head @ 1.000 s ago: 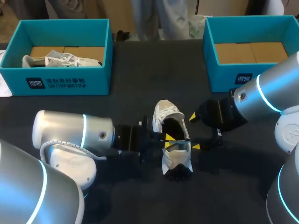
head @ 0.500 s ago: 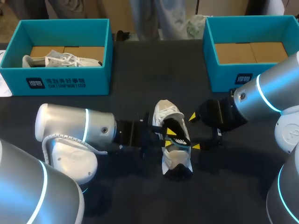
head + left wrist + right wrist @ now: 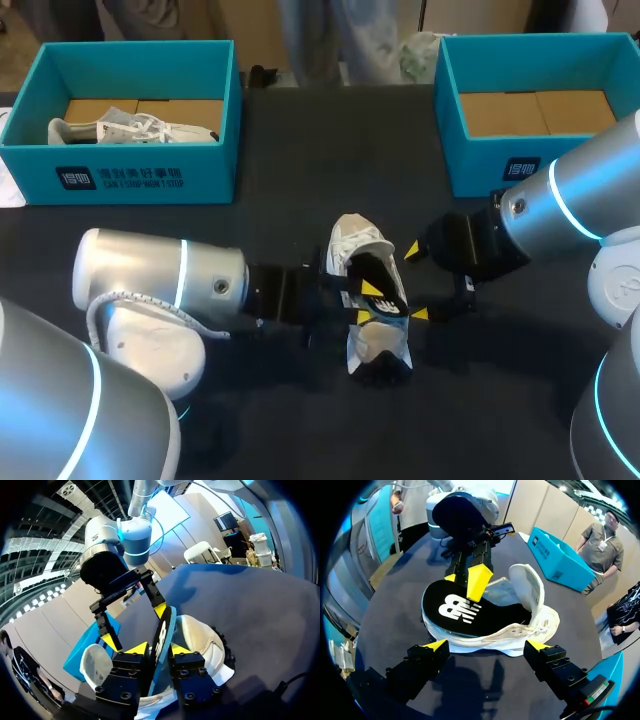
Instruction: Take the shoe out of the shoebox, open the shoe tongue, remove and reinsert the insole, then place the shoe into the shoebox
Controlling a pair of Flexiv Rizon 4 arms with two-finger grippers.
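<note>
**Pinching the insole over the shoe at mid-table**

We hold the left gripper (image 3: 368, 302) pressed together on the black insole (image 3: 372, 285), one yellow tip on each face. In the left wrist view the insole stands on edge between those tips, showing a teal rim. It tilts up out of the white shoe (image 3: 352, 248), which lies on the dark table (image 3: 280, 200) between our two arms.

Our right gripper (image 3: 416, 281) is spread wide on the other side of the shoe. From its own wrist view the shoe lies just ahead of it and between the two tips, and neither tip touches it.

The left shoebox (image 3: 140, 175), teal, holds a second shoe (image 3: 130, 130), white with laces, lying along its front wall on a brown cardboard floor. The right shoebox (image 3: 500, 160), also teal, shows only its brown cardboard floor.

Black print runs along the front wall of the left shoebox, and a smaller black mark sits on the front of the right one. A white logo is printed on the upper face of the insole and shows plainly in the right wrist view.

The shoe lies well apart from both shoeboxes, with bare dark table between them. Our left arm lies low along the table beside the shoe.
</note>
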